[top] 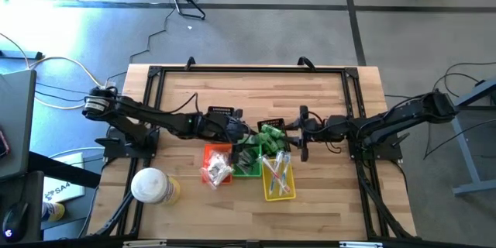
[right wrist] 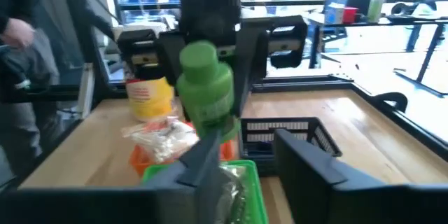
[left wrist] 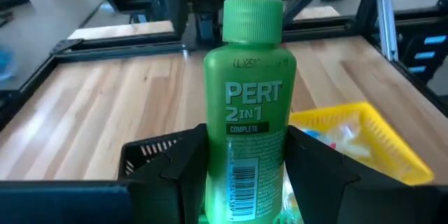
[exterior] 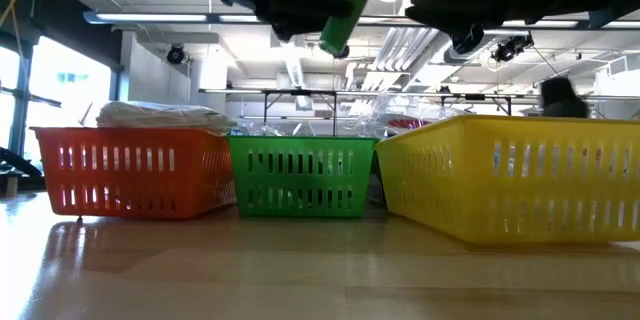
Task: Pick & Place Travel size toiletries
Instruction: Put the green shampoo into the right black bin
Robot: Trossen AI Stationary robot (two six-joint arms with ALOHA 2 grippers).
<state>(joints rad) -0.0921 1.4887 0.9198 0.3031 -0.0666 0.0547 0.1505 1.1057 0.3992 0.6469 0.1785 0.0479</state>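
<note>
A green Pert bottle (left wrist: 248,105) with a ribbed green cap hangs in the air over the row of baskets, with my left gripper (left wrist: 246,138) shut on it. In the low view the bottle (exterior: 345,10) is tilted, cap uppermost. My right gripper (right wrist: 246,140) faces it from the table's right side, open, its fingers close to the bottle's lower end (right wrist: 213,122). From above, the bottle (top: 270,134) lies between my left gripper (top: 242,130) and my right gripper (top: 299,133). Clear-wrapped white pieces (top: 217,169) fill the orange basket (exterior: 130,170), and slim sticks (top: 277,172) lie in the yellow basket (exterior: 510,180). My left gripper pinches the bottle's lower body (left wrist: 245,171) between its two fingers, one on each side, level with the label's lower part. The fingers come nearly level from the table's left side. The bottle is lifted clear, tilted, cap up. Whether my right gripper touches the bottle, I cannot tell.
A green basket (exterior: 300,175) stands between the orange and yellow ones. Two black baskets (top: 221,115) (top: 273,122) sit behind them. A large round white-and-yellow container (top: 153,186) stands at the near left. A black frame (top: 248,70) edges the table.
</note>
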